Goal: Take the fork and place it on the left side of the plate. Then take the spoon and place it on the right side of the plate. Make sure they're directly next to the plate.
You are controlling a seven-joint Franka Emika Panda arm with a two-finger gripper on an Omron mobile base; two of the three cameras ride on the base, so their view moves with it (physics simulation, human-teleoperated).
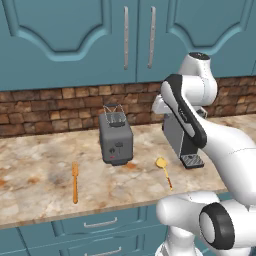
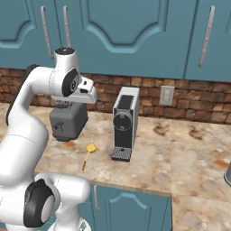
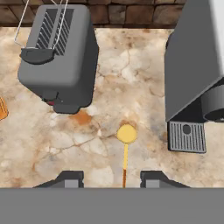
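Observation:
The fork (image 1: 75, 182) lies flat on the marble counter, left of the toaster, and its tip peeks in at the left edge of the hand view as an orange bit (image 3: 2, 108). The spoon (image 1: 164, 171) lies in front of the gap between toaster and coffee machine, bowl toward the wall (image 2: 90, 147) (image 3: 126, 134). My gripper (image 3: 111, 180) hangs high above the spoon's handle, open, with nothing between its fingers. The plate is out of view.
A grey toaster (image 1: 115, 138) stands at mid counter, with a grey coffee machine (image 2: 125, 122) to its right. Brick backsplash and blue cabinets rise behind them. The counter's front edge (image 1: 100, 210) runs just below the utensils.

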